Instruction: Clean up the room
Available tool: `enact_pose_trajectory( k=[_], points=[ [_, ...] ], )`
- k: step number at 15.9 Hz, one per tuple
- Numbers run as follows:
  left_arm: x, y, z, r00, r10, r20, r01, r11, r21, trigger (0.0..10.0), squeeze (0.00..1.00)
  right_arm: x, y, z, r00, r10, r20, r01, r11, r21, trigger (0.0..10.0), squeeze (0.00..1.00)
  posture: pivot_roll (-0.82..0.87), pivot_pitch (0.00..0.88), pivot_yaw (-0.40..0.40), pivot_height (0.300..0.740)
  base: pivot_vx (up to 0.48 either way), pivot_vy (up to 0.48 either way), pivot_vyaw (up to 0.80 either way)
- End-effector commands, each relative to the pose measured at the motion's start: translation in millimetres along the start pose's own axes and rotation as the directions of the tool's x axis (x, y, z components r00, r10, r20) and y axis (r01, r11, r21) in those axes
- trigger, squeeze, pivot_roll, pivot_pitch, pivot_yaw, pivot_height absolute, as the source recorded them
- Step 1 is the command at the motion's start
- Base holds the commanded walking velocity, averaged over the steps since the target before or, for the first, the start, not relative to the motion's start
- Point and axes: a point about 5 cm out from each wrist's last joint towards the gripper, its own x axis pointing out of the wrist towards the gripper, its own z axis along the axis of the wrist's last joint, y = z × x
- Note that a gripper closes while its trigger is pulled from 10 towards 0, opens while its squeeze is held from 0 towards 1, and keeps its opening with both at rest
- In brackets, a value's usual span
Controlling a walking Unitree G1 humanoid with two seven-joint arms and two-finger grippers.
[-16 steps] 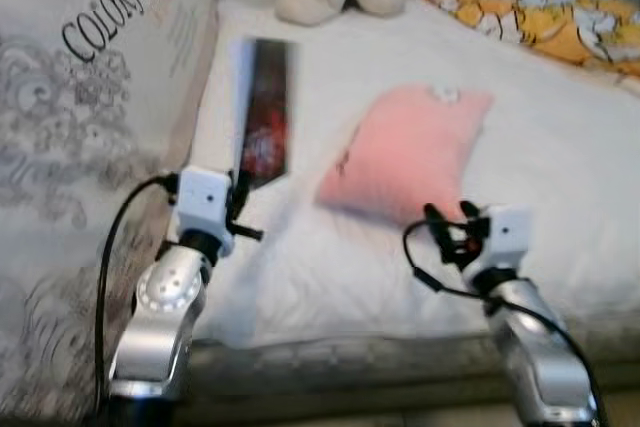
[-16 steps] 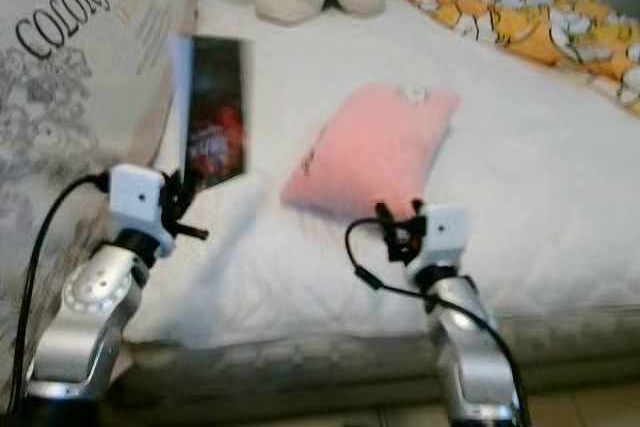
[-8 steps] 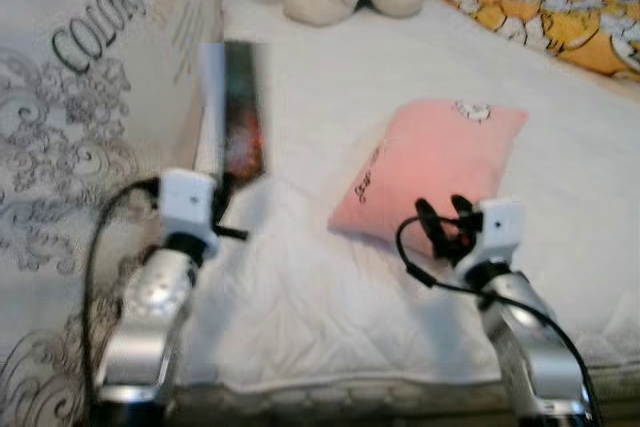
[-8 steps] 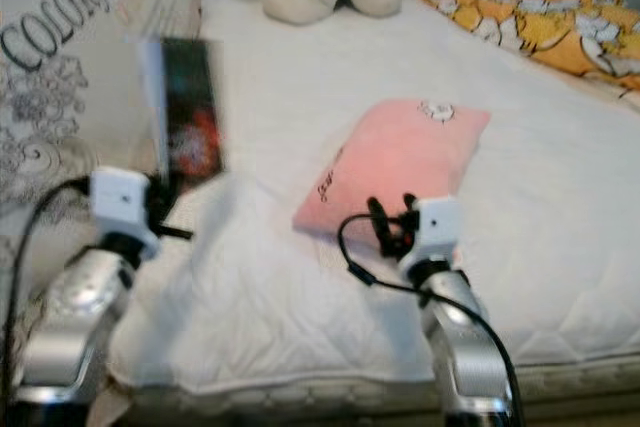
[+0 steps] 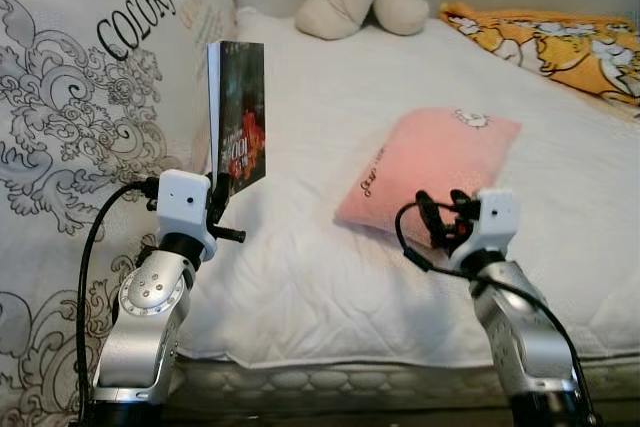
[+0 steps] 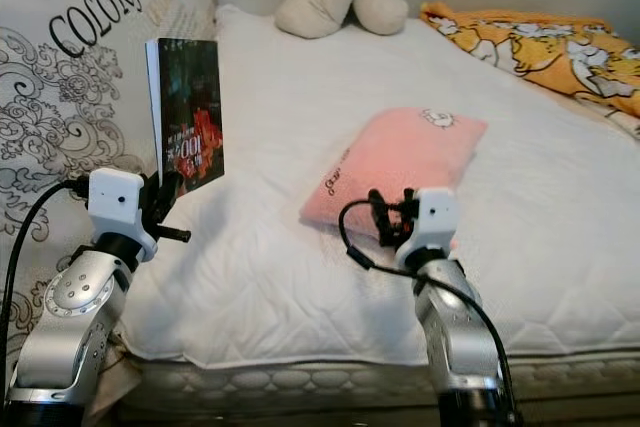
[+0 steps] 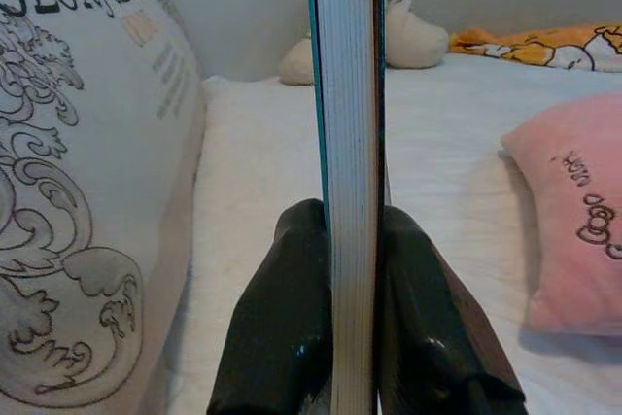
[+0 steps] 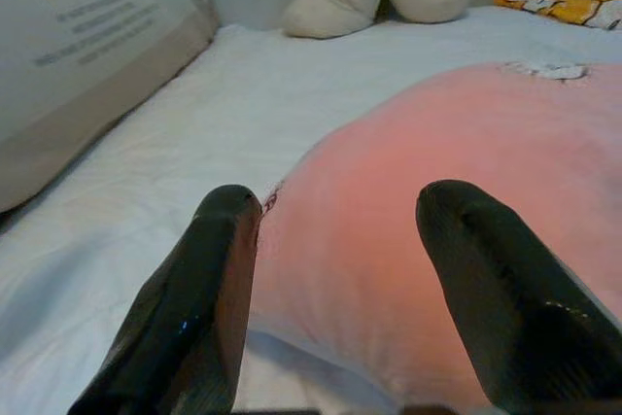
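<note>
My left gripper (image 7: 352,313) clamps a book (image 7: 348,143) upright by its page edge between both black fingers (image 7: 282,328), with the patterned cushion (image 7: 87,172) beside it and the pink pillow (image 7: 573,211) on the white bed (image 7: 253,172).

Head stereo pair looks forward and down over the bed (image 5: 330,277), both arms in the foreground. Left wrist camera sits close behind the book (image 7: 347,143), facing the plush toy (image 7: 413,31) at 12 o'clock. Right wrist camera sits low, near the pink pillow (image 8: 466,201). All views share pillow and toy.
</note>
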Motion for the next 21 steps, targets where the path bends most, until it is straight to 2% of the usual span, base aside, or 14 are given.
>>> enact_pose_trajectory(
  k=[1,4,5,7,9,11,13,16,17,19,20,21],
  points=[
    [2.6,0.3,9.4,0.999,-0.004,0.038,0.003,1.000,0.008,10.0,0.00,3.2,-3.6,4.3,1.000,-0.016,0.011,0.016,1.000,-0.008,10.0,0.00,-0.02,0.000,0.005,0.740,0.000,0.000,0.00],
    [4.2,-1.1,7.9,1.000,-0.005,0.030,0.005,1.000,0.012,10.0,0.00,14.6,-8.5,3.1,0.998,-0.051,-0.028,0.050,0.998,-0.046,10.0,0.00,-0.02,0.000,0.002,0.740,0.000,0.000,0.00],
    [5.3,-0.8,8.9,0.999,-0.005,0.032,0.005,1.000,0.011,10.0,0.00,21.9,-12.4,3.3,0.996,-0.068,-0.053,0.064,0.996,-0.057,10.0,1.00,-0.02,0.000,0.001,0.740,0.000,0.000,0.00],
    [6.1,1.5,9.7,1.000,-0.005,0.028,0.005,1.000,0.004,10.0,0.00,48.7,-23.7,14.6,0.992,-0.092,-0.089,0.084,0.992,-0.089,10.0,1.00,-0.04,0.000,0.017,0.740,0.000,0.000,0.00],
    [5.2,2.4,11.6,0.999,-0.033,0.025,0.033,0.999,0.005,10.0,0.00,73.1,-37.9,39.7,0.983,-0.159,-0.087,0.150,0.983,-0.109,10.0,1.00,-0.03,0.000,0.024,0.740,0.000,0.000,0.00],
    [2.9,6.1,11.9,0.999,-0.046,0.012,0.046,0.998,0.032,10.0,0.00,88.5,-48.8,61.5,0.971,-0.219,-0.092,0.208,0.971,-0.116,10.0,1.00,-0.01,0.038,0.026,0.740,0.000,0.000,0.00],
    [-3.0,9.5,12.6,0.999,-0.048,0.001,0.048,0.998,0.051,10.0,0.00,93.8,-54.0,69.5,0.963,-0.245,-0.116,0.231,0.966,-0.117,10.0,1.00,0.01,0.067,0.025,0.740,0.000,0.000,0.00],
    [-17.1,17.7,19.5,0.999,-0.043,-0.005,0.044,0.996,0.078,10.0,0.00,96.6,-54.2,67.9,0.958,-0.215,-0.188,0.204,0.976,-0.078,10.0,1.00,0.07,0.126,0.005,0.740,0.000,0.000,0.00],
    [-20.7,23.6,25.7,0.999,-0.041,-0.007,0.041,0.994,0.100,10.0,0.00,97.9,-47.8,60.9,0.958,-0.155,-0.240,0.150,0.988,-0.037,10.0,1.00,0.10,0.164,-0.009,0.740,0.000,0.000,0.00],
    [-26.3,29.2,30.4,0.999,-0.043,-0.012,0.044,0.991,0.130,10.0,0.00,96.3,-44.6,49.9,0.945,-0.145,-0.292,0.132,0.989,-0.065,10.0,1.00,0.12,0.181,-0.011,0.740,0.000,0.000,0.00],
    [-29.4,31.7,32.2,0.999,-0.043,-0.018,0.045,0.990,0.132,10.0,0.00,94.0,-45.2,42.2,0.930,-0.172,-0.323,0.147,0.984,-0.100,10.0,0.15,0.13,0.188,-0.010,0.740,0.000,0.000,0.00],
    [-31.3,32.7,32.7,0.999,-0.046,-0.021,0.048,0.990,0.130,10.0,0.00,92.7,-45.0,37.7,0.923,-0.182,-0.338,0.150,0.982,-0.118,10.0,0.00,0.14,0.195,-0.009,0.740,0.000,0.000,0.00]
  ],
)
